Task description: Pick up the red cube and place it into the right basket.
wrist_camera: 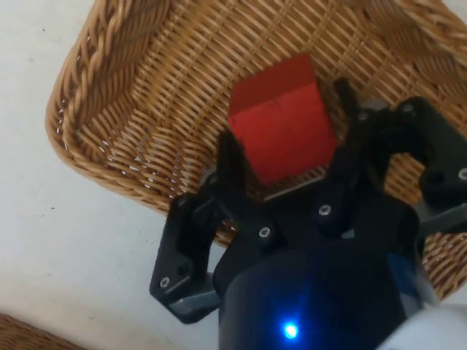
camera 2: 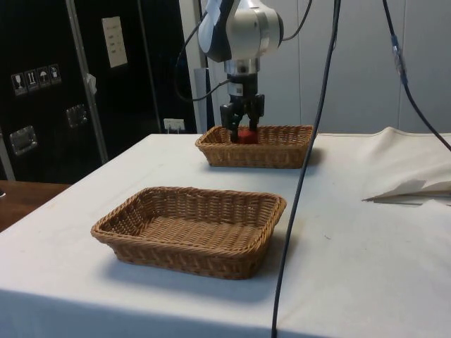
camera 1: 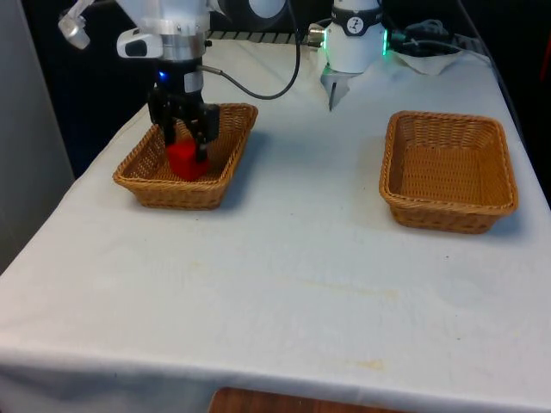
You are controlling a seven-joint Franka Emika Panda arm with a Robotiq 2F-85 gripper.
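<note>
Red cube [camera 1: 184, 161] sits between the two black fingers of the gripper [camera 1: 187, 143], clamped on opposite faces, inside the wicker basket [camera 1: 225, 168] on the front view's left. Side view has the cube [camera 2: 246, 136] showing just above that basket's rim [camera 2: 282, 129], the gripper [camera 2: 242, 129] pointing straight down over it. Cannot tell whether the cube rests on the basket floor or hangs slightly above it. Wrist view: cube [wrist_camera: 286, 117] held over the woven floor near one corner of the basket [wrist_camera: 109, 109], fingers [wrist_camera: 232, 166] pressed against its sides. Second wicker basket [camera 1: 448, 168] stands well apart from the first, on the white cloth [camera 1: 293, 258].
</note>
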